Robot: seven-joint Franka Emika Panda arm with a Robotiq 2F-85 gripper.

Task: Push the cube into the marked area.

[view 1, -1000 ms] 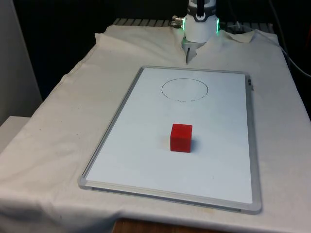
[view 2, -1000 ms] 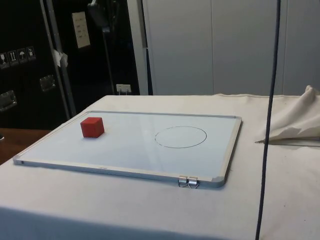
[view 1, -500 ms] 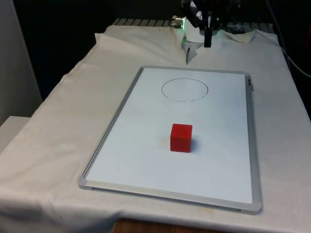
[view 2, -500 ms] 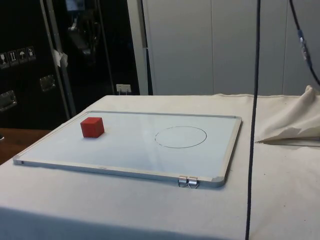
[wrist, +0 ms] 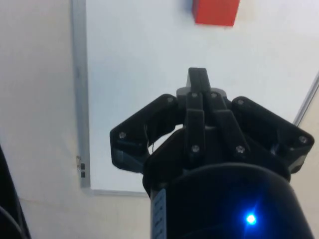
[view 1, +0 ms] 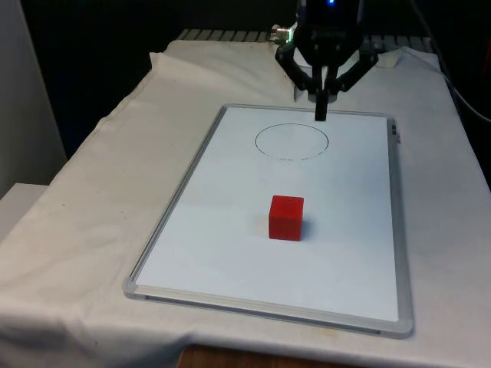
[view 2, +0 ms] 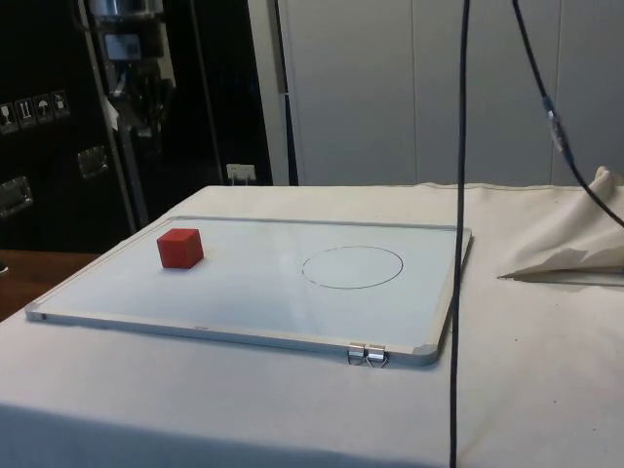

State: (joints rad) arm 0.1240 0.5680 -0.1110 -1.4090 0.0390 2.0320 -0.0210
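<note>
A red cube rests on the whiteboard, about midway along it and nearer its front edge. The marked area is a thin black circle drawn toward the board's far end, and nothing lies inside it. My black gripper hangs high in the air with its fingers pressed together and holds nothing. In the side view the gripper is well above the cube, slightly past it on the side away from the circle. The wrist view looks down past the fingertips at the cube.
The whiteboard has a grey frame with metal clips on one long edge. White cloth covers the table around it. Bunched cloth lies beyond the board's far end. Black cables hang down in the side view.
The gripper has descended into the front view, from the top edge to over the board's far rim. In the side view it has moved down and left, toward the cube's end.
</note>
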